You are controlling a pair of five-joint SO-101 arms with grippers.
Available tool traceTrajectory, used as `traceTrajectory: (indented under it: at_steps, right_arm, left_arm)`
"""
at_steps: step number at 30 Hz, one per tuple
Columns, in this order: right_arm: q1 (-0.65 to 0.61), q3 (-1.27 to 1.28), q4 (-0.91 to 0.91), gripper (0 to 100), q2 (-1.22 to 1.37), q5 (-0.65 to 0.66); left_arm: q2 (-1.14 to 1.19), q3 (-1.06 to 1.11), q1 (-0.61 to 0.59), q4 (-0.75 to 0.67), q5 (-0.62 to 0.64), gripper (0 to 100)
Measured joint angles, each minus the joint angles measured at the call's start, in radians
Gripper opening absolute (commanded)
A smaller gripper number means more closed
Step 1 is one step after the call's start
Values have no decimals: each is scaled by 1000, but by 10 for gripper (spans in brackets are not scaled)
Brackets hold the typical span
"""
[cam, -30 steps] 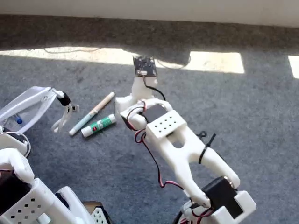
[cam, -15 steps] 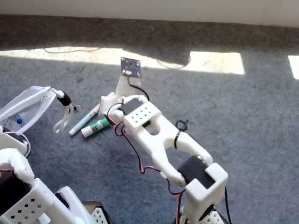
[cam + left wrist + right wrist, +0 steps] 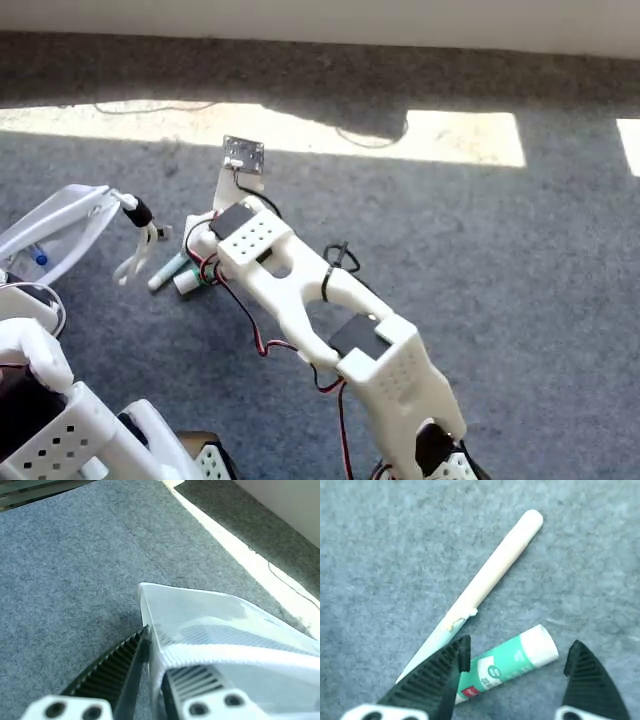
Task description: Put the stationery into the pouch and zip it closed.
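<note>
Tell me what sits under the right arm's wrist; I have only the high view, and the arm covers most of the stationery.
Observer: The right wrist view shows the right gripper open, with the glue stick lying between its fingers.
Operator: Give me the pen's position too.
Observer: The pen lies beside the glue stick, outside the gap, and its pale green end runs behind one finger.
Operator: Confirm the grip on the other side.
Observer: The left wrist view shows the left gripper shut on the edge of the pouch.
</note>
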Motion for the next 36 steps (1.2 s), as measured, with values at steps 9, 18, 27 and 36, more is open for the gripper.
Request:
traceTrajectory:
  at_steps: [9,18,27,36]
  right_arm:
    - [6,-121,32,215,120,0]
    - [15,-299,210,214,203,0]
    - [74,-517,463,214,315,17]
    - [78,-706,621,214,400,55]
  left_arm:
    - [0,28,2,0,0,7]
    - [0,51,2,-21,0,7]
    - [0,51,2,-21,0,7]
    - [0,51,2,-21,0,7]
